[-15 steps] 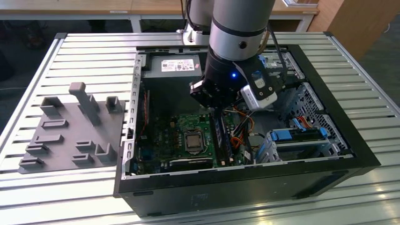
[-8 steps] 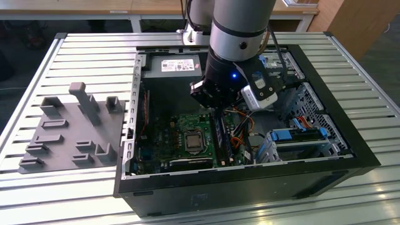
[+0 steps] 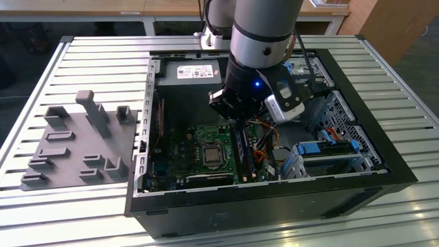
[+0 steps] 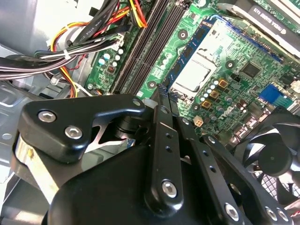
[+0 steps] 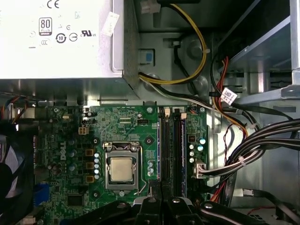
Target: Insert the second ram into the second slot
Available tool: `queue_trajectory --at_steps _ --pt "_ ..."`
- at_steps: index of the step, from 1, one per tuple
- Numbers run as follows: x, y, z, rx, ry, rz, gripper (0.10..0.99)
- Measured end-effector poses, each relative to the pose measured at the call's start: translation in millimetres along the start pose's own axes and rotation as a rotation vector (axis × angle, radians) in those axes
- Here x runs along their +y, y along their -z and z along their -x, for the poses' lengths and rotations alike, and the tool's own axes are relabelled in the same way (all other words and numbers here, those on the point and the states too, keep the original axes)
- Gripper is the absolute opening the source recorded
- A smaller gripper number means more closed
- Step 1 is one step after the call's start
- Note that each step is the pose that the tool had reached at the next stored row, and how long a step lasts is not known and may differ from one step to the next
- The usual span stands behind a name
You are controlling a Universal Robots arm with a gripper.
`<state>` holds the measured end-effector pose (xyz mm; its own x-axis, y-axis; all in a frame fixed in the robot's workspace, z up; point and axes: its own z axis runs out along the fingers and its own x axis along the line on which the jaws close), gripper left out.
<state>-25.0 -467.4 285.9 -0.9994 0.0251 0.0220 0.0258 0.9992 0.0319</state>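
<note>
The second ram (image 4: pixel 187 51), a blue stick with dark chips, is held on edge by my gripper above the memory slots. In the first wrist view the ram (image 5: pixel 161 150) shows edge-on as a thin dark line; in the exterior view it (image 3: pixel 241 149) is a dark strip over the green motherboard (image 3: pixel 185 154). My gripper (image 4: pixel 161 96) has its fingers shut on the stick, tips at its far end. The gripper (image 3: pixel 237 119) hangs inside the open computer case, over the slots (image 5: pixel 174 150).
A grey power supply (image 3: pixel 192 72) sits at the case's far end. Cable bundles (image 5: pixel 243 154) run beside the slots, and a black fan (image 4: pixel 276 154) lies near the socket. A drive cage (image 3: pixel 329 149) fills the exterior view's right. A grey part holder (image 3: pixel 75 149) lies left of the case.
</note>
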Motion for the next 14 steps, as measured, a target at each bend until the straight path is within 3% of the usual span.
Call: queue_trajectory --at_steps 10,14 --pt "-1.6 -13.6 0.7 0.0058 0.008 0.000 0.118" --pt "-1.6 -14.8 1.8 0.0059 0.006 -0.001 0.118"
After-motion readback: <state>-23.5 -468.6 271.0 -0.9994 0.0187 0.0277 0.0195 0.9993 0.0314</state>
